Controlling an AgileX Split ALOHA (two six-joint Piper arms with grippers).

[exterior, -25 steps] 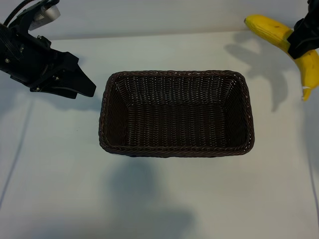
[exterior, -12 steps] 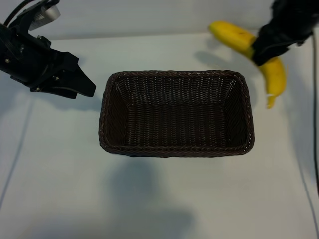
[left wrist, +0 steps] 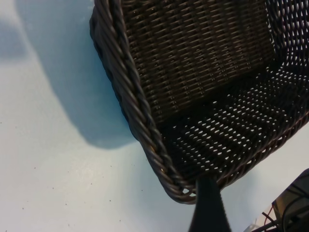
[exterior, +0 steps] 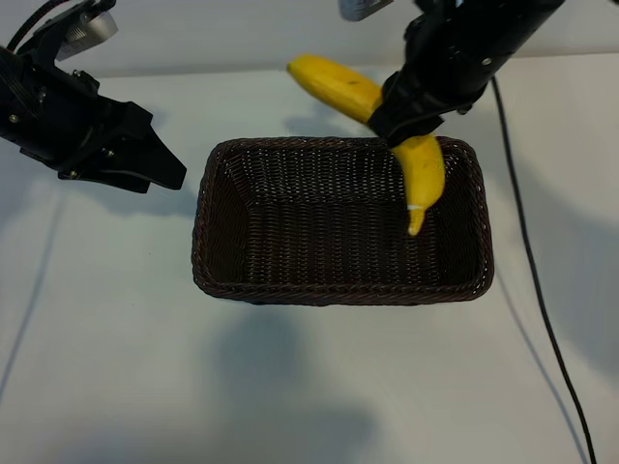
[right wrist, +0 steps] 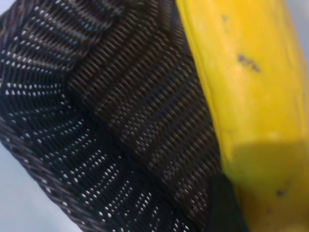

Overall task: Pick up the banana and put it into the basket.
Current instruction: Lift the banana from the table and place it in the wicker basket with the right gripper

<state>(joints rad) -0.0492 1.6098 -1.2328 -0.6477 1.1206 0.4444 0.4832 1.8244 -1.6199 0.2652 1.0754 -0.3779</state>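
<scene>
The yellow banana hangs in the air with my right gripper shut on its middle. Its pale stem end points down into the back right part of the dark brown wicker basket, and its other end sticks out beyond the far rim. In the right wrist view the banana fills one side, with the basket's woven wall beneath it. My left gripper is parked to the left of the basket, open and holding nothing. Its wrist view shows the basket's corner close by.
A thin black cable runs down the white table on the basket's right. The right arm reaches in from the back right, above the far rim. White table surface lies in front of the basket.
The right arm has carried the banana leftward from the far right edge to above the basket's back right part. The left arm has not moved.
</scene>
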